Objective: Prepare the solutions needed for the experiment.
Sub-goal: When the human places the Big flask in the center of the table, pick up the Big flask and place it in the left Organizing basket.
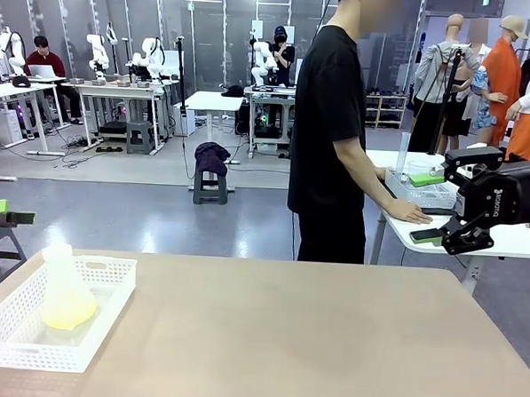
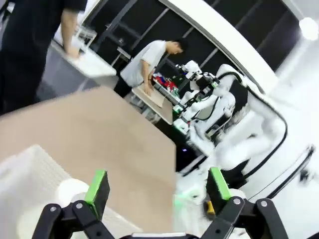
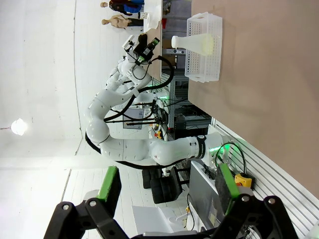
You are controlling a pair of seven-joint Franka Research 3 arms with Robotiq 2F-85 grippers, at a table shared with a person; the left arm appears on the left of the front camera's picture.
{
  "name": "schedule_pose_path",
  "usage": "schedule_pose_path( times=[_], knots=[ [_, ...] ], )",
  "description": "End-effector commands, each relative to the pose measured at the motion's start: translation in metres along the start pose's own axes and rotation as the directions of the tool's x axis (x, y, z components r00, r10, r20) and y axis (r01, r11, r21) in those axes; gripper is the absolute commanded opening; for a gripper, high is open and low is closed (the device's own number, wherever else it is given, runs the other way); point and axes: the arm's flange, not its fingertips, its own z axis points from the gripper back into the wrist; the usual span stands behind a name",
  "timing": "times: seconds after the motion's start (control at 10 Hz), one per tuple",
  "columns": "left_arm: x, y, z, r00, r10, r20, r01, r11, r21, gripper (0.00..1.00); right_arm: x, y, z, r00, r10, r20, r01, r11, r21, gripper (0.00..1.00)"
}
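In the front view, a white perforated plastic basket [image 1: 26, 346] sits at eight o'clock on the bare tan table [image 1: 311, 343], and inside it stands the translucent conical flask [image 1: 64, 293] with a little pale yellow liquid at its base. A person in black [image 1: 335, 140] stands beyond the far edge at twelve o'clock. The right gripper [image 1: 443, 234] hangs at three o'clock, jaws spread, holding nothing. In the left wrist view, the left gripper [image 2: 158, 185] gapes empty above the basket's corner. In the right wrist view, the flask lies at one o'clock, nothing between.
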Motion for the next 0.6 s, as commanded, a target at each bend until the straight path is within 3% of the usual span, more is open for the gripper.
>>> schedule_pose_path(
  times=[0.0,0.2,0.5],
  knots=[
    [0.0092,-0.0241,-0.0181,0.955,0.298,0.003,-0.298,0.955,0.015,1.0,-0.0005,0.0012,0.0012,1.0,0.009,-0.001,-0.009,1.0,0.01,0.96],
    [0.0106,-0.0256,-0.0223,0.927,0.374,0.003,-0.374,0.927,-0.02,1.0,-0.0005,0.0012,0.0012,1.0,0.009,-0.001,-0.009,1.0,0.01,0.96],
    [0.0038,-0.021,-0.0207,0.936,0.351,-0.018,-0.351,0.936,-0.011,1.0,-0.0005,0.0012,0.0012,1.0,0.009,-0.001,-0.009,1.0,0.01,0.96]
  ],
)
